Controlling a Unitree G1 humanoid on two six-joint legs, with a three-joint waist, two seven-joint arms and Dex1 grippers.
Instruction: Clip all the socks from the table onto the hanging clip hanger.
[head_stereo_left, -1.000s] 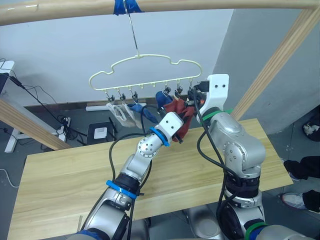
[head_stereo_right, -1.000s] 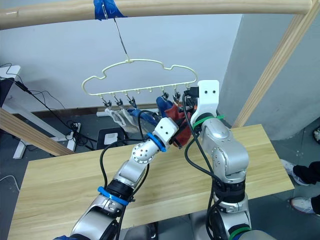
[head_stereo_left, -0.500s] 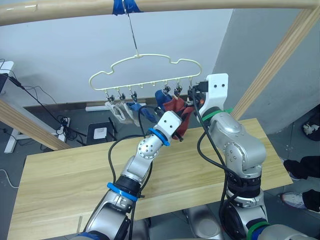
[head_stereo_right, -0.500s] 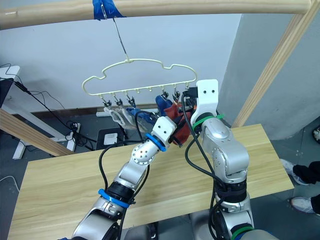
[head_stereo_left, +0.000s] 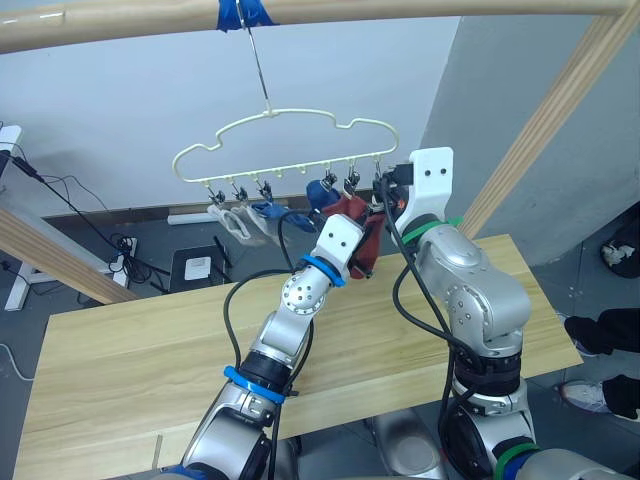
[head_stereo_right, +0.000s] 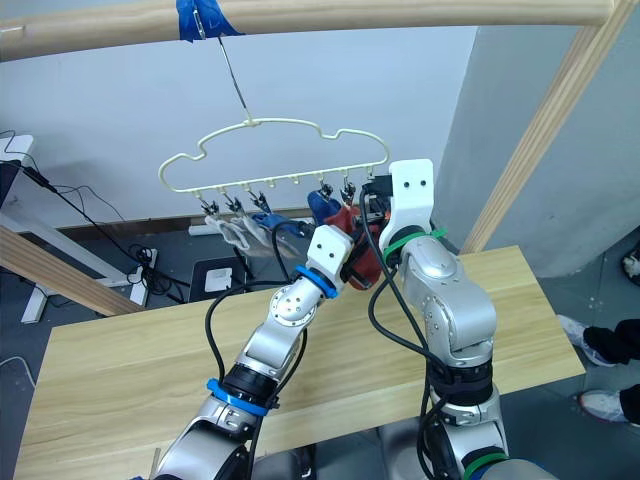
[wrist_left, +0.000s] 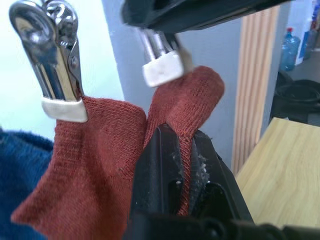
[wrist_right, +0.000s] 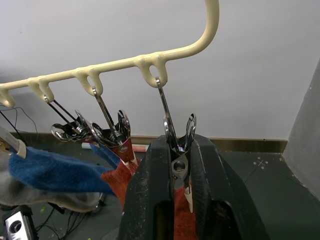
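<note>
Our left claw (wrist_left: 177, 175) is clenched on a rust-red sock (wrist_left: 187, 107), holding it up just under the end clip (wrist_right: 177, 145) of the clip hanger (head_stereo_left: 290, 135). Our right claw (wrist_right: 175, 165) is squeezed on that end clip's handles. Beside it, a second rust-red sock (wrist_left: 87, 150) hangs already clipped, next to a blue sock (wrist_right: 55, 170). The hanger hangs from the wooden rail (head_stereo_left: 400, 8), above the desk (head_stereo_left: 120, 340).
</note>
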